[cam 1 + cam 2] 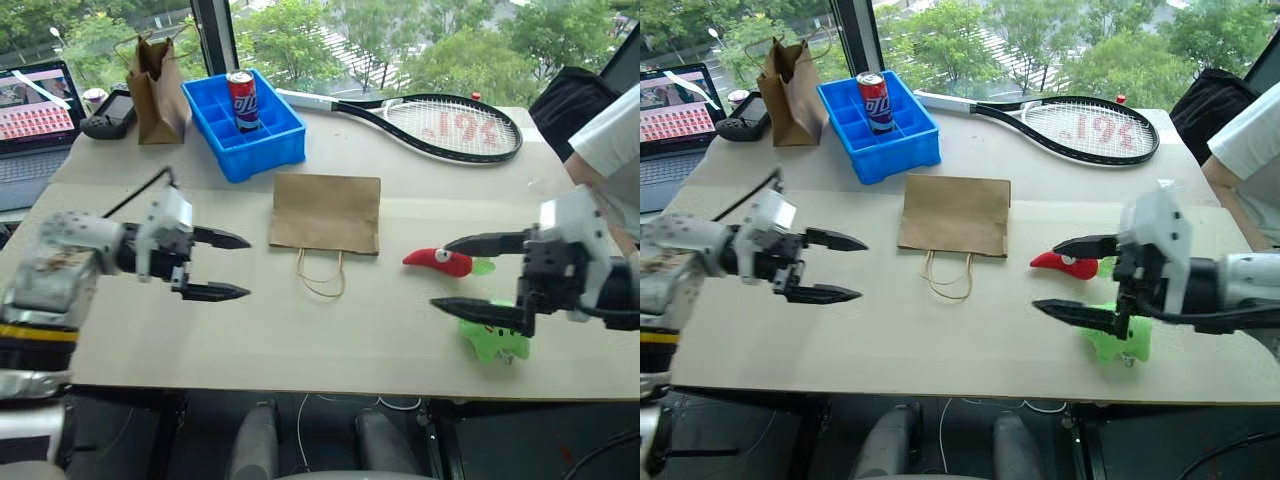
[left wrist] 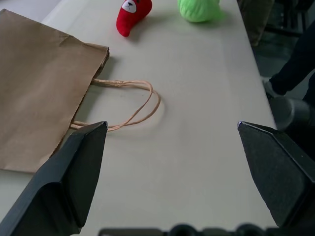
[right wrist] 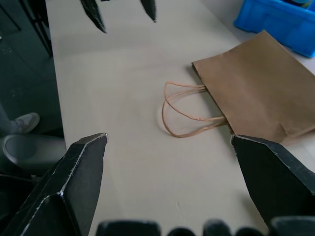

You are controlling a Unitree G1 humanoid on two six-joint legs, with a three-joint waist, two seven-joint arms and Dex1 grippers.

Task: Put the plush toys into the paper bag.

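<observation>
A: Paper bag [image 1: 325, 212] position?
B: Flat mid-surface [image 1: 250, 340], handles toward the robot.
A: Plush toys?
B: Red chili [image 1: 440, 261], green toy [image 1: 495, 340] beside right gripper [image 1: 470, 273].
A: Left gripper [image 1: 228, 266]?
B: Both spread, empty.

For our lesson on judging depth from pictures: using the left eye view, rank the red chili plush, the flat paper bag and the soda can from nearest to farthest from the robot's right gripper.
1. Red chili plush, beside the right gripper.
2. Flat paper bag, mid-table.
3. Soda can, in the blue tray at the table's far side.
</observation>
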